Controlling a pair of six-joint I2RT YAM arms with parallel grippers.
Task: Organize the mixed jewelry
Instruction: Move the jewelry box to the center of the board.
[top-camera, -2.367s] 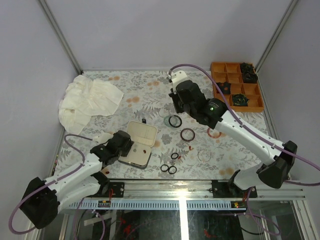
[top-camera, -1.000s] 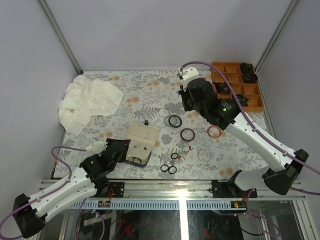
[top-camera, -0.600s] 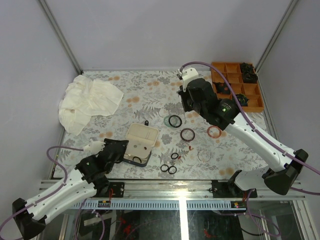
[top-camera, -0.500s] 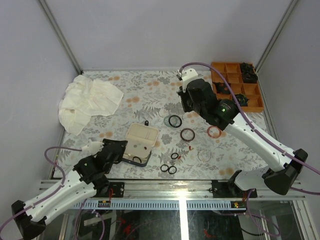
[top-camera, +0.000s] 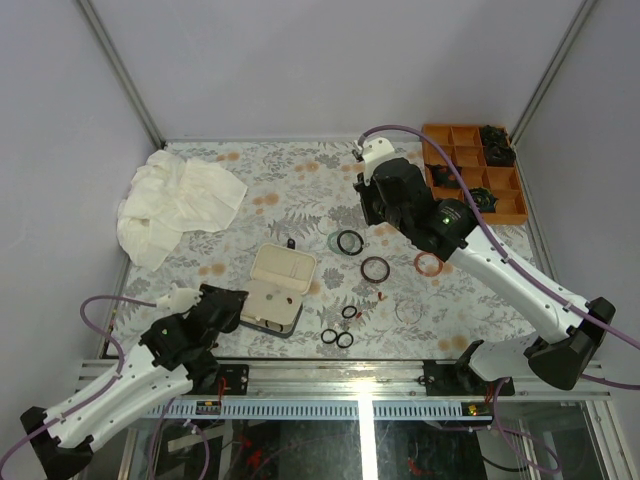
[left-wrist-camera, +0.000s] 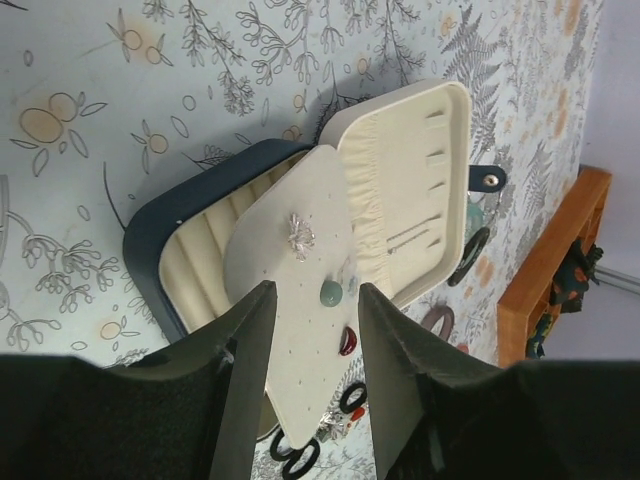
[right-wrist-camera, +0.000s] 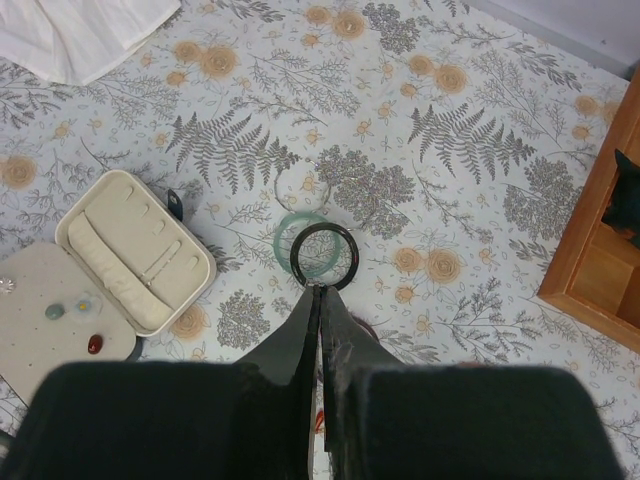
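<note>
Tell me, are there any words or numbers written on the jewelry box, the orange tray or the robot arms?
There is no text that can be read in any view.
Jewelry case: plain cream lining and a dark shell, no words.
Orange tray: no label.
Left arm and right arm: no letters or numbers show.
Front rail: tiny coloured marks, too small to tell if they are writing.

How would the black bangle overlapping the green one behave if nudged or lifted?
The black bangle looks like a thin rigid hoop, probably stiff and light. Lying flat, it would likely slide rather than roll, perhaps dragging the green bangle along. Its narrow rim might slip from a pinch.
</note>
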